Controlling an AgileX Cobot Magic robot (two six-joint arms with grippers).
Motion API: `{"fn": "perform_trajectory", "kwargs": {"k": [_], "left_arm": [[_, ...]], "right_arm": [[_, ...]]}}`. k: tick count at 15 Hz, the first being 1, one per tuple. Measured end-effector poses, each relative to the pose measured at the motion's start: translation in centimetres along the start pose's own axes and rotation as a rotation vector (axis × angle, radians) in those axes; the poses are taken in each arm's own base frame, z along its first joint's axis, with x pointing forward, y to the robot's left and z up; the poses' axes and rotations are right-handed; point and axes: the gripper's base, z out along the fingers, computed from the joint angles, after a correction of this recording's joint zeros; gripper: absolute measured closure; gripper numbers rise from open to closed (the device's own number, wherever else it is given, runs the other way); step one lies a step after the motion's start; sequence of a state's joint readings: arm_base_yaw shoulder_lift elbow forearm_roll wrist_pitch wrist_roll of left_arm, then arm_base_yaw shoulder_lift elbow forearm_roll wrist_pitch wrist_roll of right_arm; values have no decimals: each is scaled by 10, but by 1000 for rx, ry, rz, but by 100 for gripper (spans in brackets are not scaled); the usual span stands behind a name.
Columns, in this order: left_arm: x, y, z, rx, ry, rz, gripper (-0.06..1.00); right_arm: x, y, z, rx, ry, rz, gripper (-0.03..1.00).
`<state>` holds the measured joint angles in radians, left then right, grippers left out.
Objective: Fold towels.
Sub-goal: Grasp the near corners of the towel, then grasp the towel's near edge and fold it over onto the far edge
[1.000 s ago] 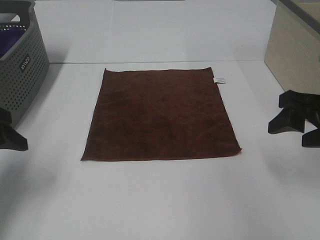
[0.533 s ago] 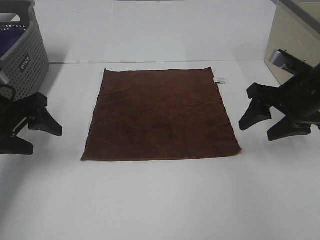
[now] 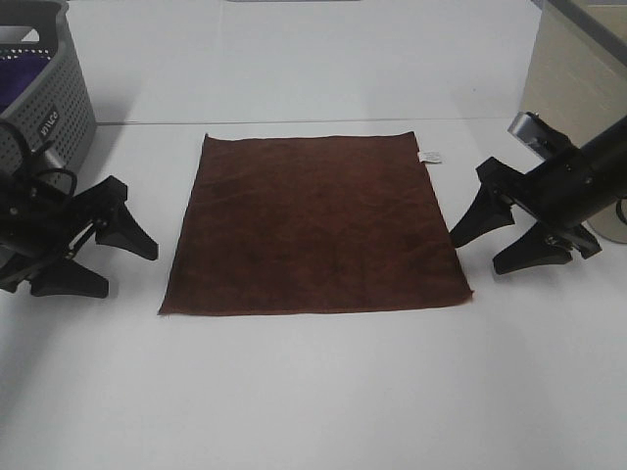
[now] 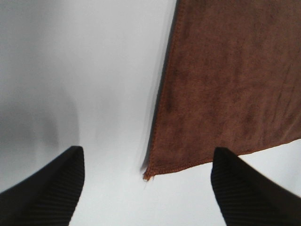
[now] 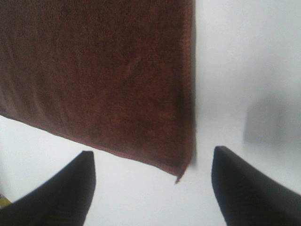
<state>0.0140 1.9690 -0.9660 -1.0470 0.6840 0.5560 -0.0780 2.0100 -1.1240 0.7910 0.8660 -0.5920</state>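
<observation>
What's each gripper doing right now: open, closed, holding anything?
Left gripper: open, empty, beside the towel near its front left corner.
Right gripper: open, empty, near its front right corner.

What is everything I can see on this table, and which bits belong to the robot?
towel: one, dark reddish-brown, lying flat and unfolded in the middle of the table
tag: one, white, on the towel's right edge near the far corner
basket: one, grey with perforated walls, at the far left
purple fabric: one piece, inside the basket, mostly hidden
beige box: one, at the far right, only partly in view
table: one, white, under everything
left gripper: one, black, open, beside the towel's left edge, not touching it
right gripper: one, black, open, beside the towel's right edge
</observation>
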Motion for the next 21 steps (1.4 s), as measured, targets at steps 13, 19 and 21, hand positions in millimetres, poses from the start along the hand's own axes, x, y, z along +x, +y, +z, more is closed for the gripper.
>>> {"fn": "perform_trajectory", "kwargs": {"k": [13, 19, 21], "left_arm": [[9, -38, 61, 89, 69, 59, 40], [14, -35, 62, 71, 120, 53, 93], [20, -35, 60, 72, 173, 46, 93]], "right_arm": [[-3, 12, 54, -80, 80, -19, 44], [2, 4, 57, -24, 139, 8, 97], [9, 3, 56, -6, 181, 25, 97]]}}
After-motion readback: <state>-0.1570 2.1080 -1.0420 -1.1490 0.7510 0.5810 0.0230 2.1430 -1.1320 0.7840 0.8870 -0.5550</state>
